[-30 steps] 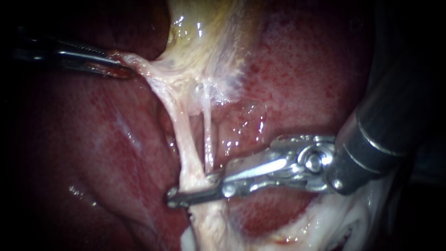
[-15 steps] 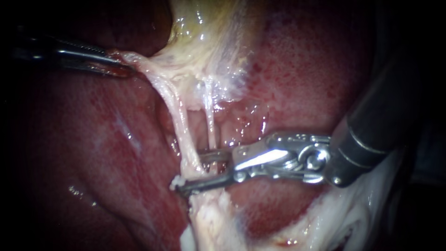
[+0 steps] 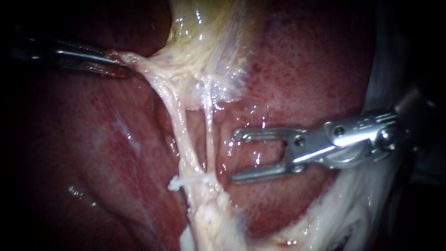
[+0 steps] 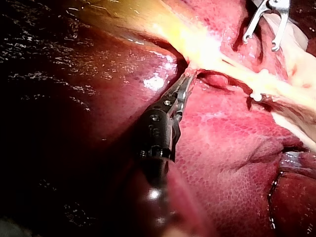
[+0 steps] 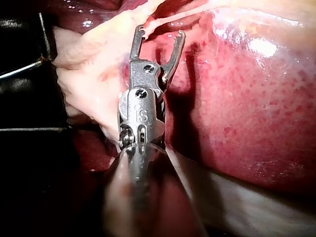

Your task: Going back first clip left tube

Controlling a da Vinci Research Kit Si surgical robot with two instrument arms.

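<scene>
The left instrument (image 3: 118, 69) comes in from the left over the dark liver (image 3: 93, 139). Its jaws are clamped on a fold of pale tissue (image 3: 139, 65) and hold it taut toward the left. That tissue runs up into the yellowish gallbladder (image 3: 204, 32) at top centre.

From there 2 tubes run down side by side, the thicker left tube (image 3: 183, 135) and a thin right tube (image 3: 209, 135). They are apart above and meet lower down. A small white clip (image 3: 188, 179) lies across the left tube just where the 2 meet, with 1 end sticking out to the left. Whether it also takes in the right tube I cannot tell.

Just right of the tubes is the right instrument (image 3: 233, 156), over wet red liver. Its 2 jaws stand wide apart with nothing between them. The tips point at the tubes but are clear of them and of the clip. The right wrist view shows the same gap between the jaws.
</scene>
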